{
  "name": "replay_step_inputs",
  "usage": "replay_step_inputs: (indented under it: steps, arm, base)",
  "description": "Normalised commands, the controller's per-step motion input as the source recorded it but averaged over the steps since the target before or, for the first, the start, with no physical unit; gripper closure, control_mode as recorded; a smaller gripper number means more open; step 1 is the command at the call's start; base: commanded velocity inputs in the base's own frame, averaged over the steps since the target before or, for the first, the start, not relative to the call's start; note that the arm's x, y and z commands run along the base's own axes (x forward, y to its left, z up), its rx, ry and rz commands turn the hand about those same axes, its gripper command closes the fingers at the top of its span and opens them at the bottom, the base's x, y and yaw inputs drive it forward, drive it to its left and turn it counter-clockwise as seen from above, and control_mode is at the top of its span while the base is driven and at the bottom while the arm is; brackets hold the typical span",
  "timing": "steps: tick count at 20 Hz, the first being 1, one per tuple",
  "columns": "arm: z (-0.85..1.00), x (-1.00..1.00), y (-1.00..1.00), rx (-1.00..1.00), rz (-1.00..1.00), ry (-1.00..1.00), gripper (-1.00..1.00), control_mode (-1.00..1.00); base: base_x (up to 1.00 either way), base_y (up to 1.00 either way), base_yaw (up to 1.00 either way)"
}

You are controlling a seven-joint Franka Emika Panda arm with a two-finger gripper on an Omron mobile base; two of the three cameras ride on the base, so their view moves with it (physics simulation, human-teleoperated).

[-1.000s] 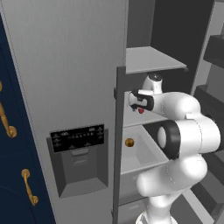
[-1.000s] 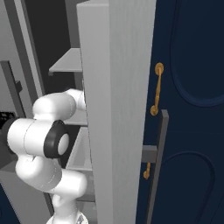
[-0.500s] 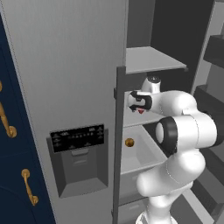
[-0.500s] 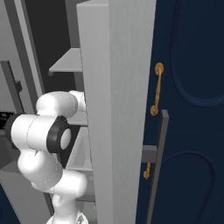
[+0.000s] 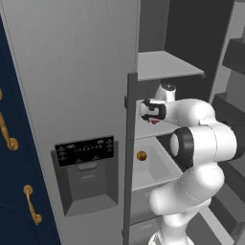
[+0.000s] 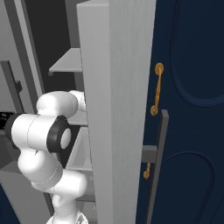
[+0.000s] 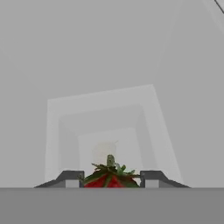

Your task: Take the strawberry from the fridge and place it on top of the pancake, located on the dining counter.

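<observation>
- Gripper (image 7: pixel 112 183) sits over the strawberry (image 7: pixel 110 177), its two dark fingertips (image 7: pixel 72 178) pressed against the berry's sides at 9 and 3 o'clock in the hand view, so it is clenched on the fruit.
- From the left base camera, the gripper (image 5: pixel 152 115) reaches into the fridge (image 5: pixel 86 72), with a bit of red at its tip just above a pale shelf (image 5: pixel 162 129).
- At about 6 o'clock from the gripper, a small orange-brown ball (image 5: pixel 141 155) lies in the white drawer (image 5: pixel 153 165), near its left wall.
- Edge of the closed door (image 5: pixel 130 158) stands at 9 o'clock from the hand, close beside it.
- Black dispenser panel (image 5: pixel 86 149) is set in that door's face.
- Higher, at 12 o'clock, a grey shelf (image 5: pixel 165 64) juts out.
- From the right base camera, the open door (image 6: pixel 118 109) blocks the hand; beyond it are navy cabinets (image 6: pixel 192 87) with gold handles (image 6: pixel 155 89).
</observation>
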Motion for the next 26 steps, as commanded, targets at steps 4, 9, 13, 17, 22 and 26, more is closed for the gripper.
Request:
replay_step_inputs:
  steps: [4, 9, 13, 17, 22, 26]
  arm:
    - [0.00, -0.01, 0.00, 0.00, 0.00, 0.00, 1.00, -1.00]
    - [0.21, -0.46, -0.01, -0.01, -0.01, -0.11, 1.00, -1.00]
    - [0.23, -0.81, 0.00, 0.00, 0.00, -0.19, 1.00, -1.00]
    - [0.22, -0.84, 0.00, 0.00, 0.00, -0.16, 1.00, -1.00]
    - [0.50, -0.85, 0.00, 0.00, 0.00, -0.08, 1.00, -1.00]
    - [0.62, -0.89, 0.00, -0.01, 0.01, -0.03, 1.00, -1.00]
  base:
    - [0.00, 0.00, 0.00]
    - [0.00, 0.00, 0.00]
    - [0.00, 0.00, 0.00]
    - [0.00, 0.00, 0.00]
    - [0.00, 0.00, 0.00]
    - [0.00, 0.00, 0.00]
